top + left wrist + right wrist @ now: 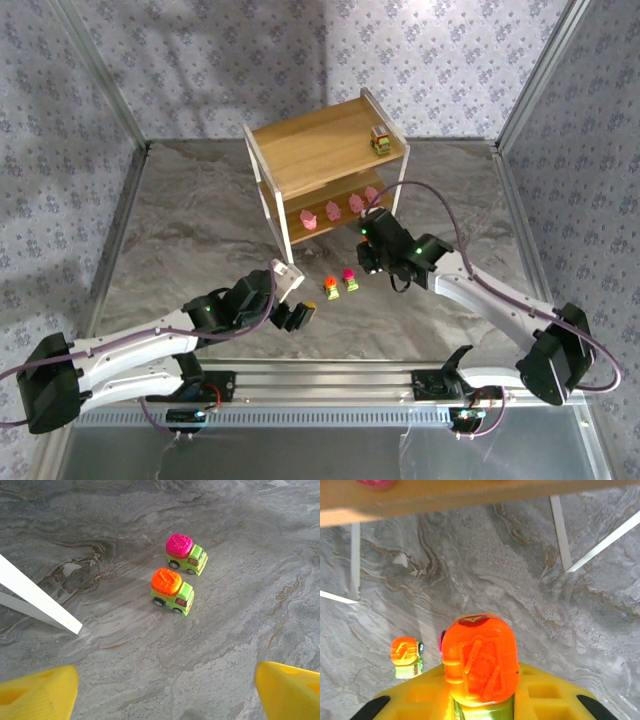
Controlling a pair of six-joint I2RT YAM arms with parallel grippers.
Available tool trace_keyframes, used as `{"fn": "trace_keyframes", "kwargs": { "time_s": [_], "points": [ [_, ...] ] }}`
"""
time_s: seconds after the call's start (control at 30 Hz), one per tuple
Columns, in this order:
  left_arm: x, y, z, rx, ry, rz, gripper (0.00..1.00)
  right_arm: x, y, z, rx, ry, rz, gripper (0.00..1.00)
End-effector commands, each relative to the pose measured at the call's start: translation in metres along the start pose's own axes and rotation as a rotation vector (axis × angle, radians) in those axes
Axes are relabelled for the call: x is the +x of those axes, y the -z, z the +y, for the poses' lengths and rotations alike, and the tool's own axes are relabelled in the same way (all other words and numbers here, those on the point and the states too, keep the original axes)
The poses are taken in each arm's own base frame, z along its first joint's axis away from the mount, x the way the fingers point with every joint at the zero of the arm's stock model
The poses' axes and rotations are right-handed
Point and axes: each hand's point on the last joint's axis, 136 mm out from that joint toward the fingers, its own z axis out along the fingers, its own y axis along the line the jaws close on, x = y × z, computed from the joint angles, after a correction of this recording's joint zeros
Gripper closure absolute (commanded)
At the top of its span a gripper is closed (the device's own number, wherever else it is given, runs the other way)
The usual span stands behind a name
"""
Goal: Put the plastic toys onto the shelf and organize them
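Right fingers [545, 695] grip an orange-topped truck [480, 665] beside the shelf [320, 150]; next, it needs lifting onto a tier. Left fingers [40, 692] gape apart.

Left hand [302, 314] open; right hand [371, 260] clamped, apparently angled down

I see a light-wood shelf [320, 150] with a white frame, four pale-pink figures [333, 211] on its lower tier, a yellow-green brown-topped truck [380, 140] on its top, and before it, on the grey-veined marbled table [100, 540], a lime-green orange-topped truck [172, 591] and magenta-topped truck [186, 554], plus a second orange-topped truck [479, 666] between yellow pads [545, 695].
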Motion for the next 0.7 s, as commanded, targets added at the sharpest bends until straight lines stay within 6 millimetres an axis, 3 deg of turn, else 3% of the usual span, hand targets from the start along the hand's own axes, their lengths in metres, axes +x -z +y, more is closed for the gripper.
{"fn": "trace_keyframes", "kwargs": {
  "time_s": [0.0, 0.27, 0.67],
  "points": [
    [-0.007, 0.003, -0.001, -0.001, -0.013, -0.03, 0.09, -0.01, 0.026, -0.003, 0.025, 0.003, -0.023, 0.74],
    [-0.006, 0.004, -0.002, 0.002, -0.014, -0.033, 0.09, -0.052, 0.078, 0.011, -0.002, 0.03, -0.141, 0.75],
    [-0.007, 0.005, -0.002, 0.005, -0.014, -0.038, 0.09, -0.098, 0.123, 0.02, -0.016, 0.054, -0.256, 0.75]
  ]
}}
